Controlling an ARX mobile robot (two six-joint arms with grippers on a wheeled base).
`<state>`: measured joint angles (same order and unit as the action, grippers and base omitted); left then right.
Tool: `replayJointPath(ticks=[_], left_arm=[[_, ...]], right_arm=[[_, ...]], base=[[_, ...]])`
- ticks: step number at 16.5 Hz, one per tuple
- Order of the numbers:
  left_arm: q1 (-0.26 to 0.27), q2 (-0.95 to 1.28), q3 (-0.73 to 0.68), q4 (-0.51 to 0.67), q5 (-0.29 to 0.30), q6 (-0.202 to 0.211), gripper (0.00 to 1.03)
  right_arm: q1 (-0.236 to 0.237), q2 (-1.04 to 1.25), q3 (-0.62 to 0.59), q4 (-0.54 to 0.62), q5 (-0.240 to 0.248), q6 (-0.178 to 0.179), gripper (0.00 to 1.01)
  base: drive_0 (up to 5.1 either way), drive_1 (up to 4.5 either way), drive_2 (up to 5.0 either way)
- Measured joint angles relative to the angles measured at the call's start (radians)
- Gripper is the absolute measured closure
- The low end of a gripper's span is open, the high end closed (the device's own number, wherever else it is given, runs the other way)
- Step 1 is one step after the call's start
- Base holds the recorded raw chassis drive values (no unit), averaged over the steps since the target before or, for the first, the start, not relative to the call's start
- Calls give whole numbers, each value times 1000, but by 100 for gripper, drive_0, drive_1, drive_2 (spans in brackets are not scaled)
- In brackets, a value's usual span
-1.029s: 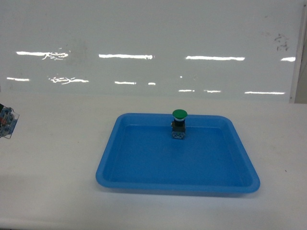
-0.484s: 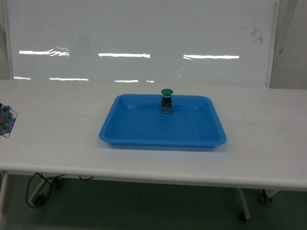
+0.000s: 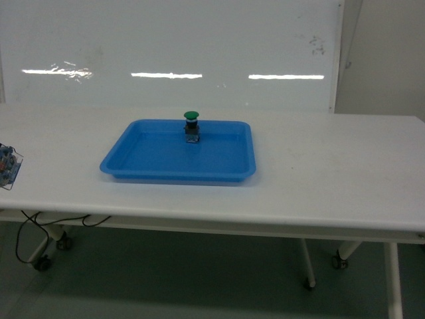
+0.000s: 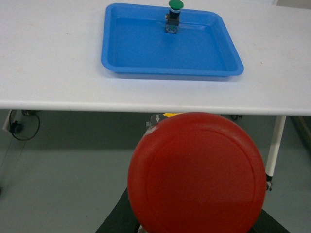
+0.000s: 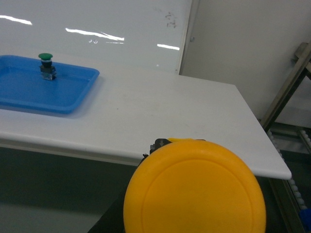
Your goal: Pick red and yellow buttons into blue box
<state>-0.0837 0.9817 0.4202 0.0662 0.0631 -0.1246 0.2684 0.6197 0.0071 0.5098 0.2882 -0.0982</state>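
Red button (image 4: 196,174): its red cap fills the near part of the left wrist view, right in front of the camera and off the table, over the floor; I judge the left gripper grips it, though the jaws themselves are hidden behind the cap.
Yellow button (image 5: 194,188): its yellow cap sits likewise close before the right wrist camera, beyond the table's near edge; I judge the right gripper is closed on it, jaws unseen.
Blue box: only a piece of it shows, at the lower right edge of the right wrist view, so the drop place lies off to the right, past the table's end.
Shallow blue tray (image 3: 136,155): on the white table (image 3: 319,173), left of centre, holding only the green button (image 3: 192,125), upright against the far wall.
Risk, grip: either button could slip and fall to the floor, since both hang over open floor, not over the table.
Risk, blind view: the caps block much of both wrist views, so aiming a release may be poor.
Risk, wrong target: dropping into the tray instead of the box.
Edges: the table's near edge lies ahead of both arms; legs and castors stand beneath.
Open room: the table's right half is bare; open floor lies below.
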Motion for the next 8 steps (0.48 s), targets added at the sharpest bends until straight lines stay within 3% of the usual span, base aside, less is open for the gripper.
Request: replayJointPath(ticks=[8], left_arm=[[0,1,0,-6,0,0,79]], right_arm=[[0,0,0,-1,0,0,75]], base=[[392,-463,64]])
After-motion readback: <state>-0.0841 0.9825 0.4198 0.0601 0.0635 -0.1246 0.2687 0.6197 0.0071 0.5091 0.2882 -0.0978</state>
